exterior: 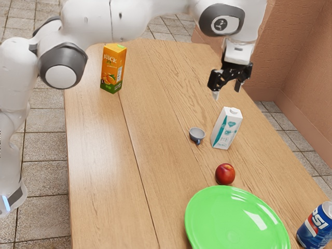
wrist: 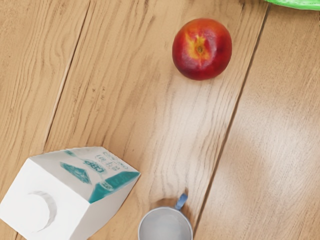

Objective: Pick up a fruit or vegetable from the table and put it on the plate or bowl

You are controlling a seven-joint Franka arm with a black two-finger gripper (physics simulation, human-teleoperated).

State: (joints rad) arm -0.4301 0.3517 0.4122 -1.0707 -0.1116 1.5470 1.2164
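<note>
1. Red fruit point(exterior: 225, 174) point(wrist: 202, 48): round, red skin with a yellow patch around the stem pit. It sits on the wooden table point(exterior: 104, 171), free on all sides.
2. Green plate point(exterior: 236, 220) point(wrist: 295, 4): flat on the table, just beside the fruit, on the side nearer the exterior camera. A narrow strip of wood shows between the two, so they are not touching. Nothing is on the plate.
3. Milk carton point(exterior: 226, 127) point(wrist: 70, 195): white with teal print, upright, beyond the fruit as the exterior view sees it and apart from it.
4. Small blue-grey cup point(exterior: 197, 135) point(wrist: 165, 225): upright with its handle visible, just beside the carton on the exterior view's left.
5. Gripper point(exterior: 227, 91): hangs in the air above the table, higher than the carton top and farther back, pointing down. Fingers spread apart with nothing between them. It holds nothing and is well apart from the fruit.
6. Soda can point(exterior: 316, 225): blue, at the exterior view's right edge, near the plate rim.
7. Orange juice carton point(exterior: 113, 68): upright at the far end of the table on the exterior view's left, well apart from everything else.
</note>
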